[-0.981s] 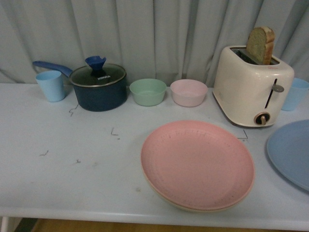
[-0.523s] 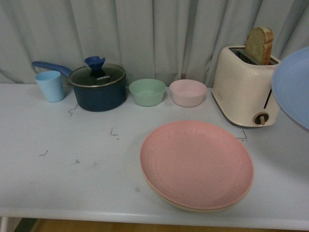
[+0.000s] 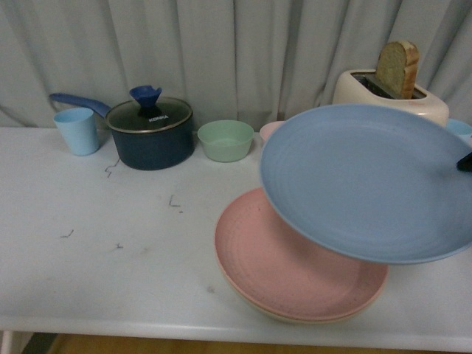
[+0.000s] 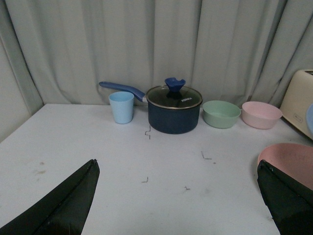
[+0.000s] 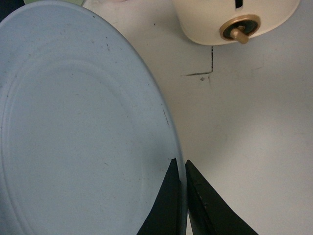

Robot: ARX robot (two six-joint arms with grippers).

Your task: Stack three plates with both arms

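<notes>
When you read the front view from left to right, the light blue cup (image 3: 76, 130) stands at the 10 o'clock corner of the table (image 3: 88, 251). The dark saucepan (image 3: 150, 136), lid on, is just beside it at its 3 o'clock. The green bowl (image 3: 226, 140) comes next along the back row. The pink bowl (image 3: 268, 130) is at its 3 o'clock, mostly hidden.

In the left wrist view, the left gripper (image 4: 176, 163) has its fingers spread wide. Nothing is between them, and it hangs over bare table.

The pink plate (image 3: 287, 269) lies at the table's 5 o'clock, near the front edge. It rests on the cream plate (image 3: 295, 320), of which you see only a thin rim.

The blue plate (image 3: 369, 181) is off the table and tilted. It hangs above the pink plate and covers that plate's 1 o'clock portion.

The right gripper (image 5: 181, 161) pinches the blue plate's rim between closed fingers. In the front view you see it only as a black tip at the plate's 3 o'clock edge.

The toaster (image 3: 354, 82) stands at 2 o'clock on the table, with a bread slice (image 3: 398, 68) upright in its slot.
</notes>
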